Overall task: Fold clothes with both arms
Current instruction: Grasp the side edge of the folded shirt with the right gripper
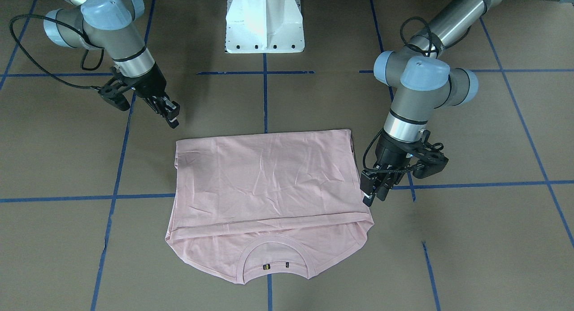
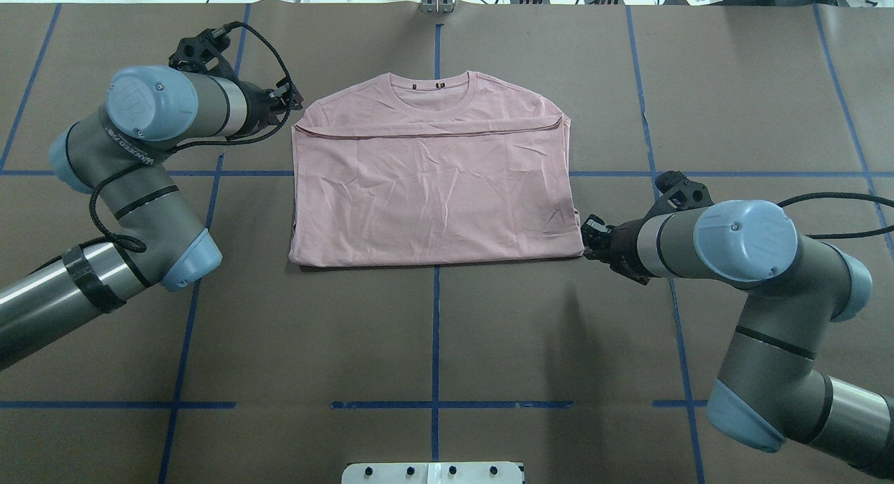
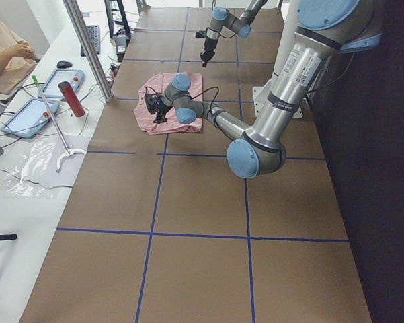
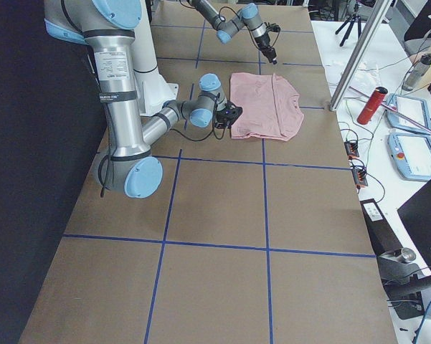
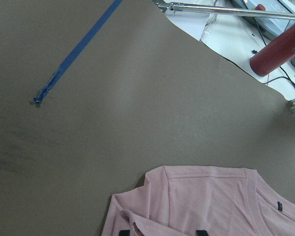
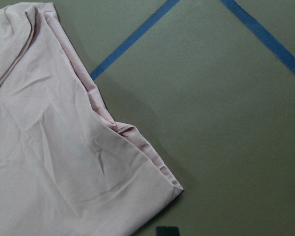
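Note:
The light pink T-shirt [image 1: 269, 185] lies flat on the brown table, its lower part folded up to just short of the ribbed collar [image 2: 433, 93]. The print is hidden. My left gripper [image 1: 374, 196] is open and empty, low beside the shirt's shoulder edge, also shown from above [image 2: 293, 105]. Its wrist view shows that shoulder and sleeve [image 5: 211, 201]. My right gripper [image 2: 588, 236] is shut and empty, just off the folded corner nearest the robot, also shown from the front [image 1: 174, 118]. Its wrist view shows that corner [image 6: 152, 172].
The white pedestal base [image 1: 264, 21] stands behind the shirt. Blue tape lines [image 2: 435, 330] cross the table. A side bench holds a red cylinder [image 3: 72, 97] and tablets, with a seated person [image 3: 7, 47] behind it.

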You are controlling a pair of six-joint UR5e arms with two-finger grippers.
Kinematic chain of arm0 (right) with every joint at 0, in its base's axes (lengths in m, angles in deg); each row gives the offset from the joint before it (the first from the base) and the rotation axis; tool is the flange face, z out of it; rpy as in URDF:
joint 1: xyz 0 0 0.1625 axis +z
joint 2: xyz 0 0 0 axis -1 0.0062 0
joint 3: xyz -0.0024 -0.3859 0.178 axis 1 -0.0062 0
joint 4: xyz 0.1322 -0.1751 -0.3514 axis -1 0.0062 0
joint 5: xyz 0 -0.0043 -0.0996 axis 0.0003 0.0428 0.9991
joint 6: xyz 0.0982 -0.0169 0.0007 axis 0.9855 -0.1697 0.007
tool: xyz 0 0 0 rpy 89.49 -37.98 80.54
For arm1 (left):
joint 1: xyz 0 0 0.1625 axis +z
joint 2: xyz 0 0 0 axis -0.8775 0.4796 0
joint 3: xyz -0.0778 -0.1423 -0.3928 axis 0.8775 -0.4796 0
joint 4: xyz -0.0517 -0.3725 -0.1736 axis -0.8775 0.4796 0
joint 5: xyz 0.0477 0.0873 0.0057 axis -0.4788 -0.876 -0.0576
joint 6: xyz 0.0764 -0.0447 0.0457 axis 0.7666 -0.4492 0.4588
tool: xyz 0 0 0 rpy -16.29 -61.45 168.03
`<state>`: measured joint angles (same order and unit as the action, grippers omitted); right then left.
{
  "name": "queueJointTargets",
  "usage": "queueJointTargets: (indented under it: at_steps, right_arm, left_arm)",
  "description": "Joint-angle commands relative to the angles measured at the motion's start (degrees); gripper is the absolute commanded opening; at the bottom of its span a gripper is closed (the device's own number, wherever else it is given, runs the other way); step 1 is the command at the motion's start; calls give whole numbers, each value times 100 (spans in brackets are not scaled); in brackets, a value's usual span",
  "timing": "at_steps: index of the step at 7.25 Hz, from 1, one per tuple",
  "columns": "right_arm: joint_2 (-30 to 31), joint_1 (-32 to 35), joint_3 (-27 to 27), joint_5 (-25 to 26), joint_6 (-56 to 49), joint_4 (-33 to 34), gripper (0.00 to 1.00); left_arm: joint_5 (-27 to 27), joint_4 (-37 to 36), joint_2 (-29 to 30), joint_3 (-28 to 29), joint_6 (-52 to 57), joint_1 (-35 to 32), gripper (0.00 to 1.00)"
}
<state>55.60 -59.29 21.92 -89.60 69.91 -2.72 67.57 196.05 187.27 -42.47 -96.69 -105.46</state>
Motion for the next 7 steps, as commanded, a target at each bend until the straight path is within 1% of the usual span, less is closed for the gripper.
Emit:
queueJointTargets:
  at_steps: [1, 2, 4, 6, 7]
  right_arm:
    - [-106, -56, -216, 32, 8, 63, 42]
    - [-360, -65, -532, 180, -19, 72, 76]
    - [-582, -65, -903, 226, -10, 72, 77]
    - [-574, -65, -940, 226, -10, 81, 77]
    - [-574, -65, -948, 226, -10, 81, 74]
  left_arm:
    - [-1, 0, -9, 0, -12, 0, 54]
    - [-1, -9, -9, 0, -203, 9, 54]
    - [-10, -9, -9, 0, -205, 9, 54]
    - [-10, -9, 0, -44, -231, 9, 54]
    - [-10, -18, -8, -44, -249, 9, 54]
